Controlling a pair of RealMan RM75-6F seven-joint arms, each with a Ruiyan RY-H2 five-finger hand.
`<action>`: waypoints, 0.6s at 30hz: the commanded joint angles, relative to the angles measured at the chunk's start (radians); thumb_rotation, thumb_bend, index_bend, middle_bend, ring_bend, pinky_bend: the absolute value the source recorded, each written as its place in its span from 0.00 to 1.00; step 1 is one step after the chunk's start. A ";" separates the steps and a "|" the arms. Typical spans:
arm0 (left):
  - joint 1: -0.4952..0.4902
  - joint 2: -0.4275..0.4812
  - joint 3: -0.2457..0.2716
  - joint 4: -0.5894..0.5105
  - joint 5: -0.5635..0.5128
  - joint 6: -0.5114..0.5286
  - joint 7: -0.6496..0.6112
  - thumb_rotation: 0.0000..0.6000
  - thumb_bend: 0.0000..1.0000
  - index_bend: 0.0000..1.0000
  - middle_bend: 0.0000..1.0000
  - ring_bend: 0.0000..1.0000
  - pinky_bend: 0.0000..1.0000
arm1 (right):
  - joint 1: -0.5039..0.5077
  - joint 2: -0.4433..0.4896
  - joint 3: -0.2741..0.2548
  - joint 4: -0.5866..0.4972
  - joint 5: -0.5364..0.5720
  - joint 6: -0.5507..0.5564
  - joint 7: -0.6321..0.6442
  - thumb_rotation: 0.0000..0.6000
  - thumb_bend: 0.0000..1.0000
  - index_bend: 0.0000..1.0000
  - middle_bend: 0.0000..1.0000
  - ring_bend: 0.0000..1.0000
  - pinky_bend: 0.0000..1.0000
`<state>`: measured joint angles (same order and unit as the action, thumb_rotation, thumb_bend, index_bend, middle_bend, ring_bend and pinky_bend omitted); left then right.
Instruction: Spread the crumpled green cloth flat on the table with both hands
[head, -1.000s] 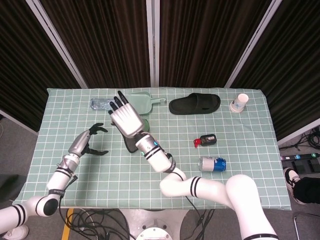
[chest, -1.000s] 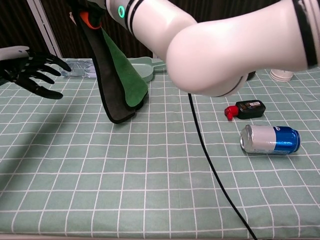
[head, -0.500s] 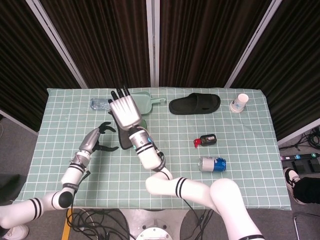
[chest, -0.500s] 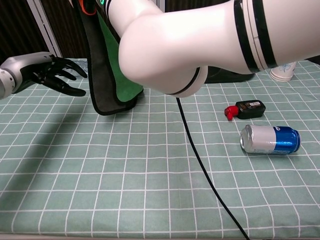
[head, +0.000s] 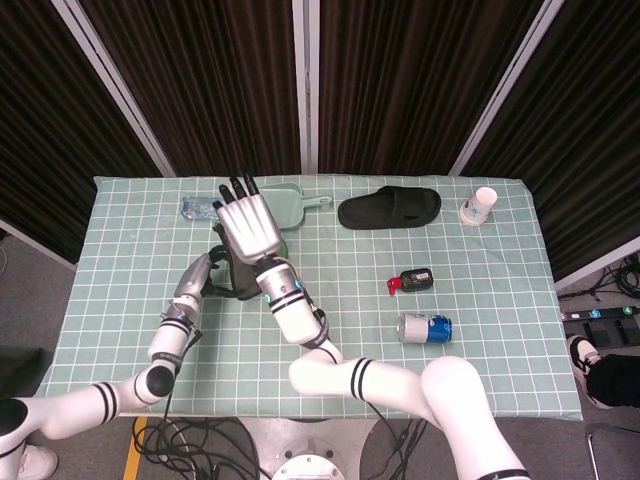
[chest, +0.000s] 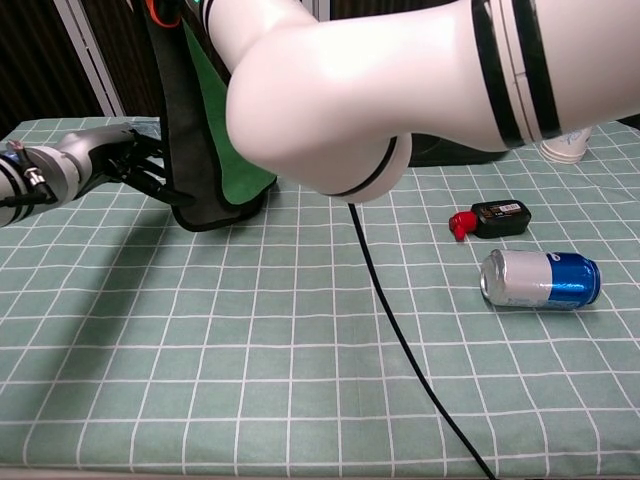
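The green cloth (chest: 215, 120), dark on its back and along its edge, hangs upright from my right hand (head: 246, 229), which holds its top above the table's back left; its lower end hangs just above the table. The chest view shows only that arm's white forearm. In the head view a dark fold of the cloth (head: 243, 283) shows below the hand. My left hand (chest: 128, 165) has reached the cloth's left edge, and its dark fingers (chest: 152, 180) touch it low down. Whether they grip the cloth is hidden. In the head view the left hand (head: 203, 275) lies right beside the cloth.
A blue can (chest: 540, 278) lies on its side at the right, with a black and red object (chest: 490, 217) behind it. A black slipper (head: 388, 208), a paper cup (head: 480, 205), a green dustpan (head: 292, 205) and a plastic bottle (head: 195, 208) line the far edge. A black cable (chest: 400, 340) crosses the middle.
My left hand has moved right, from open and apart to touching the cloth's left edge. My right hand has carried the hanging cloth a little left and back.
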<state>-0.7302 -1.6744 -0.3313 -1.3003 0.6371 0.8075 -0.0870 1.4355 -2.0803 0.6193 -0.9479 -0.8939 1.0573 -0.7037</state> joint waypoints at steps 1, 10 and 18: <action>0.005 -0.011 -0.016 0.010 -0.012 0.002 -0.017 1.00 0.05 0.58 0.27 0.20 0.25 | -0.026 0.016 -0.018 -0.044 0.002 0.020 0.000 1.00 0.53 0.74 0.27 0.16 0.07; 0.027 -0.020 -0.022 0.015 0.012 -0.006 -0.046 1.00 0.24 0.68 0.32 0.22 0.25 | -0.073 0.054 -0.039 -0.121 0.014 0.039 0.000 1.00 0.53 0.74 0.27 0.15 0.07; 0.056 -0.016 -0.015 0.001 0.103 -0.007 -0.093 1.00 0.49 0.82 0.41 0.25 0.25 | -0.157 0.116 -0.072 -0.244 0.012 0.067 0.044 1.00 0.53 0.74 0.27 0.15 0.07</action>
<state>-0.6795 -1.6944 -0.3496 -1.2937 0.7303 0.8070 -0.1724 1.3005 -1.9826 0.5583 -1.1666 -0.8799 1.1154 -0.6738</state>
